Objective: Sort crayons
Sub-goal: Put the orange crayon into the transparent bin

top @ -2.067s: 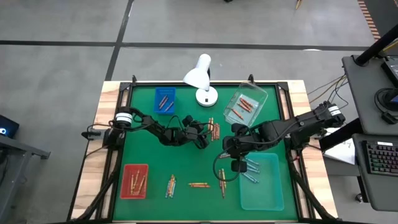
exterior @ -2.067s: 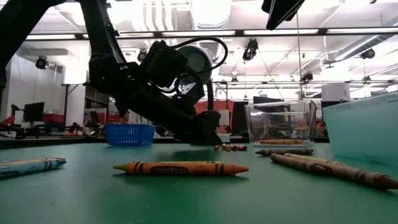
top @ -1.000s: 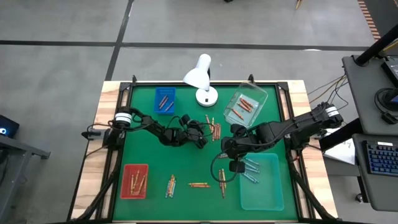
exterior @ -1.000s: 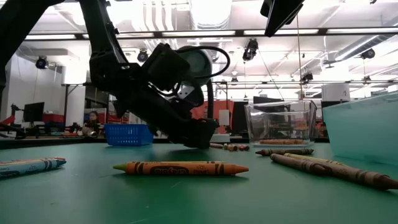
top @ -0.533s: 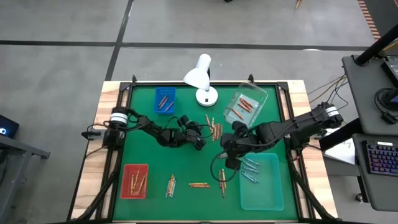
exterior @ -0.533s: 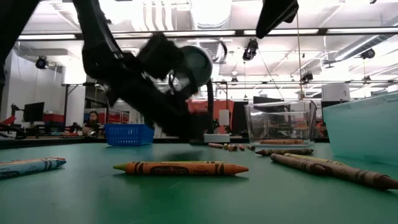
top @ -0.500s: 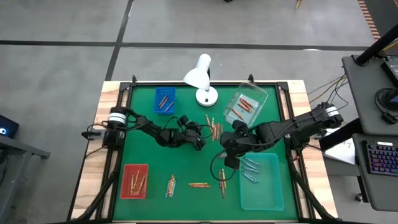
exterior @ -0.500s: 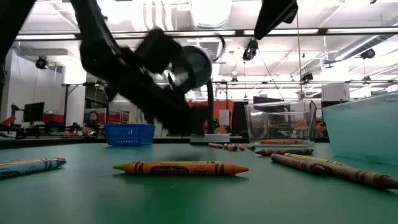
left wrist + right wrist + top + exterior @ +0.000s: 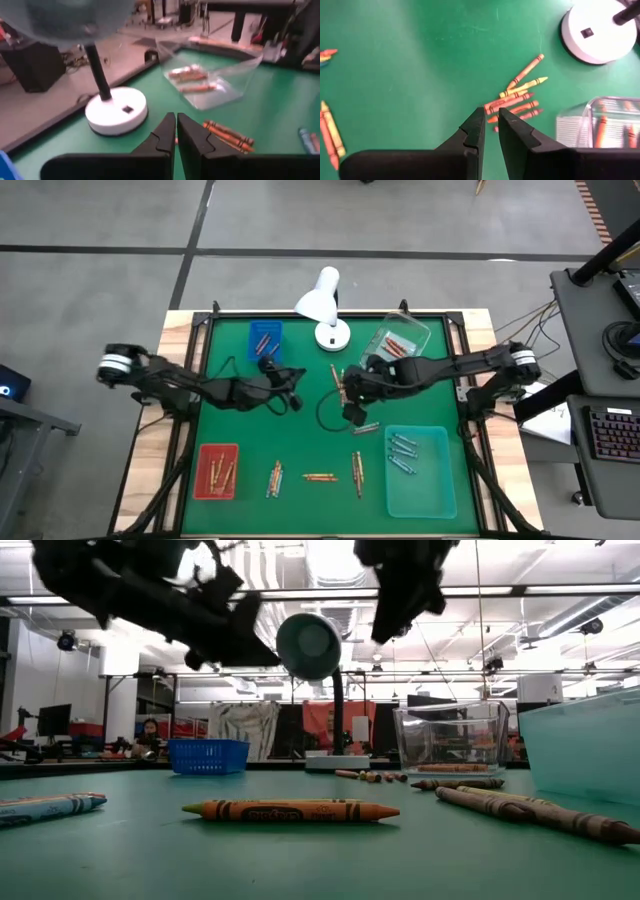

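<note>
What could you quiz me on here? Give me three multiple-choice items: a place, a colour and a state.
1. The white lamp stands: A in the red tray; B between blue tray and clear box; C on the floor.
2. Crayons in the pale teal tray are: A red; B light blue; C yellow.
3. The left arm's jaws are: A wide open; B shut; C round the lamp's stem.
B, its base sits between them; B, bluish sticks lie there; B, its wrist view shows them pressed together.
</note>
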`<state>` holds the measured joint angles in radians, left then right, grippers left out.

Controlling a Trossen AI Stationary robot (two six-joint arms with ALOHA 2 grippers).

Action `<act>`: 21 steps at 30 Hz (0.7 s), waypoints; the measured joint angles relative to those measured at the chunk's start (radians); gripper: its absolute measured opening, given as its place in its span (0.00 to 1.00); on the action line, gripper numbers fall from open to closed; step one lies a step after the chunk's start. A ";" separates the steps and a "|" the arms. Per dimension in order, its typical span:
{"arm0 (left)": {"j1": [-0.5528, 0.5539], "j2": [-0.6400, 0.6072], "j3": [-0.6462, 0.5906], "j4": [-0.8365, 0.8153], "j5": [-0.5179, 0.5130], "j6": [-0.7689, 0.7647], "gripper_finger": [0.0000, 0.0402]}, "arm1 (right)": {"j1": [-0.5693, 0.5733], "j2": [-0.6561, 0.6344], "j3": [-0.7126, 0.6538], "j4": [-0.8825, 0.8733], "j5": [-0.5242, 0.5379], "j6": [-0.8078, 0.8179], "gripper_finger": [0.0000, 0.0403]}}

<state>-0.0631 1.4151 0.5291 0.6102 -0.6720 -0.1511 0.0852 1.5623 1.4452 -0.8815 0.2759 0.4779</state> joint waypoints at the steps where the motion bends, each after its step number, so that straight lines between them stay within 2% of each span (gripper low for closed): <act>1: -0.002 -0.030 -0.012 0.001 0.000 0.009 0.00 | -0.014 0.007 0.000 0.010 -0.014 -0.003 0.11; 8: -0.018 -0.218 -0.090 0.003 0.001 0.066 0.00 | -0.105 0.067 0.000 0.097 -0.098 -0.008 0.11; 11: -0.024 -0.282 -0.115 0.001 0.002 0.097 0.00 | -0.133 0.095 0.000 0.110 -0.102 -0.007 0.11; 21: -0.027 -0.411 -0.166 0.001 0.003 0.200 0.00 | -0.189 0.231 0.108 0.100 -0.130 -0.007 0.11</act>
<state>-0.0902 1.0039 0.3631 0.6107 -0.6689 0.0493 -0.1036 1.7929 1.5529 -0.7811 0.1455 0.4706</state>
